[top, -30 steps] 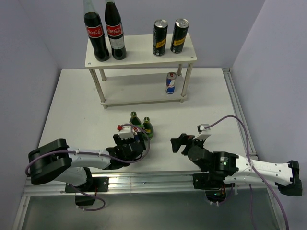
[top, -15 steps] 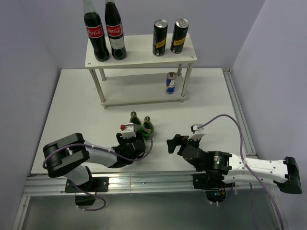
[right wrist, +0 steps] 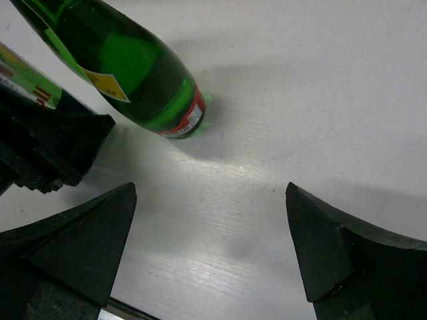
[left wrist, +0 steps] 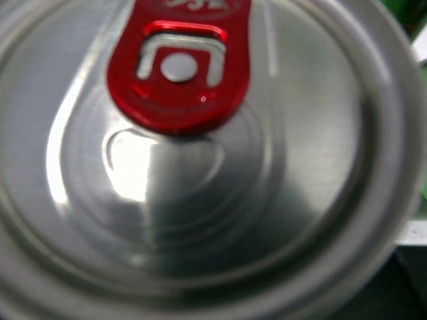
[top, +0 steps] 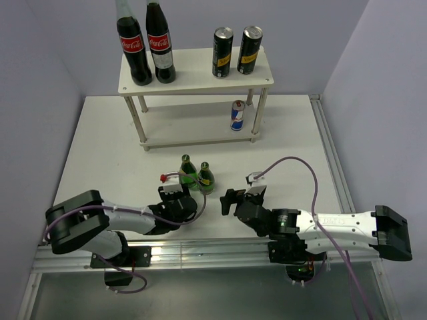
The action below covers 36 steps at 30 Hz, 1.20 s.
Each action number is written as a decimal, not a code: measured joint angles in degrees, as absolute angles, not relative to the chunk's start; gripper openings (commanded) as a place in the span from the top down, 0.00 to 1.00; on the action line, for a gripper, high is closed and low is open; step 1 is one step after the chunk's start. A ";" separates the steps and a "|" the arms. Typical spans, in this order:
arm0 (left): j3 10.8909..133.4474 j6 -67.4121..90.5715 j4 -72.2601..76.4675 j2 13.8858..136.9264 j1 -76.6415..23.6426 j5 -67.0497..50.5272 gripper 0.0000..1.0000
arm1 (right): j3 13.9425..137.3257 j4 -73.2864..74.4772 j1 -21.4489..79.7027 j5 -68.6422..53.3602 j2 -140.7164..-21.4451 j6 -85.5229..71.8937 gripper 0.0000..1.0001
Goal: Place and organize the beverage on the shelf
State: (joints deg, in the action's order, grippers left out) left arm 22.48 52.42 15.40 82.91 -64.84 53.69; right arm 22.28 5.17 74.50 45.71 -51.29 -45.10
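Observation:
A silver can top with a red tab (left wrist: 180,133) fills the left wrist view, so close that my own fingers do not show. In the top view my left gripper (top: 185,203) sits low over that can, just in front of two green glass bottles (top: 189,172) (top: 205,179), and is shut on it. My right gripper (top: 228,200) stands open to the right of the bottles. In its wrist view the right gripper (right wrist: 210,200) has only bare table between its fingers, and a green bottle (right wrist: 133,67) lies ahead and left.
The white shelf (top: 193,73) stands at the back. Its top board holds two cola bottles (top: 133,47) and two black cans (top: 223,52). A blue-and-silver can (top: 237,115) stands on the lower tier at the right. Walls close in both sides.
My left gripper has gone from open to shut around the can. The right arm has swung left, bringing its open gripper closer to the green bottles.

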 measured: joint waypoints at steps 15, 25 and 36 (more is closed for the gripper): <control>35.20 63.53 -21.30 63.99 -72.58 60.77 1.00 | 22.15 4.10 74.50 45.39 -49.91 -46.44 0.00; 41.85 42.92 -18.52 52.97 -69.76 63.59 1.00 | 21.52 5.23 74.50 45.39 -47.83 -47.97 0.00; 54.68 21.45 -2.31 67.88 -45.89 43.42 1.00 | 18.96 8.12 74.56 45.39 -41.69 -51.03 0.00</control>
